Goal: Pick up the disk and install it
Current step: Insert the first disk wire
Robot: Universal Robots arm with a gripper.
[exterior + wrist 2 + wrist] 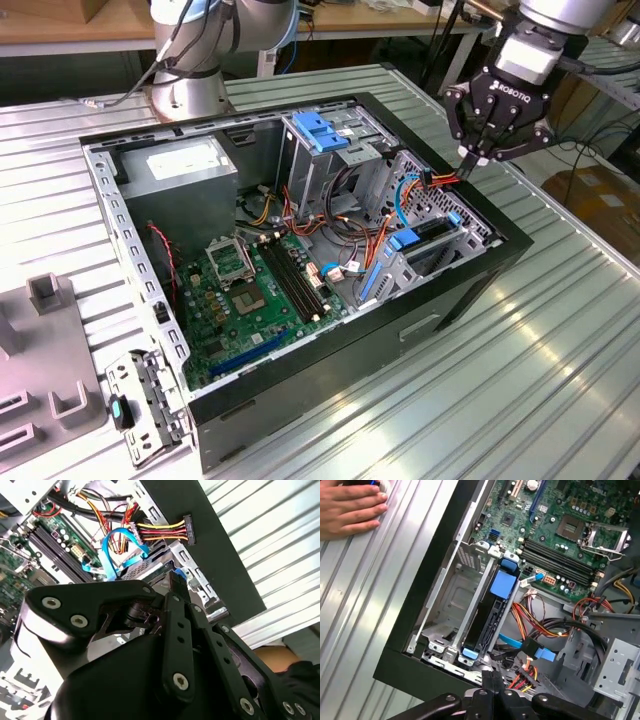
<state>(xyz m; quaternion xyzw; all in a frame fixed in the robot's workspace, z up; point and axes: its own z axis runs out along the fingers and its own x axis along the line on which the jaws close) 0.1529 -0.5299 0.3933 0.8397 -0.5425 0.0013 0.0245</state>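
The disk (487,622), dark with blue side rails and blue end tabs, sits in a slot of the metal drive cage (447,590) at the front corner of the open computer case (440,300). In the exterior view the disk (428,232) lies low in that cage. My gripper (470,160) hangs above the case's edge just past the cage, shut, with nothing between its fingers. Its closed tips (492,680) point down beside the disk's end tab. In the second wrist view the gripper (172,597) covers most of the disk, leaving one blue tab (180,574) showing.
A bundle of red, yellow and black wires ends in a loose connector (187,530) on the case rim. A blue cable (117,550) loops beside the cage. A person's hand (350,507) rests on the ribbed table. The motherboard (250,290) covers part of the case floor. A removed bracket (140,400) lies outside.
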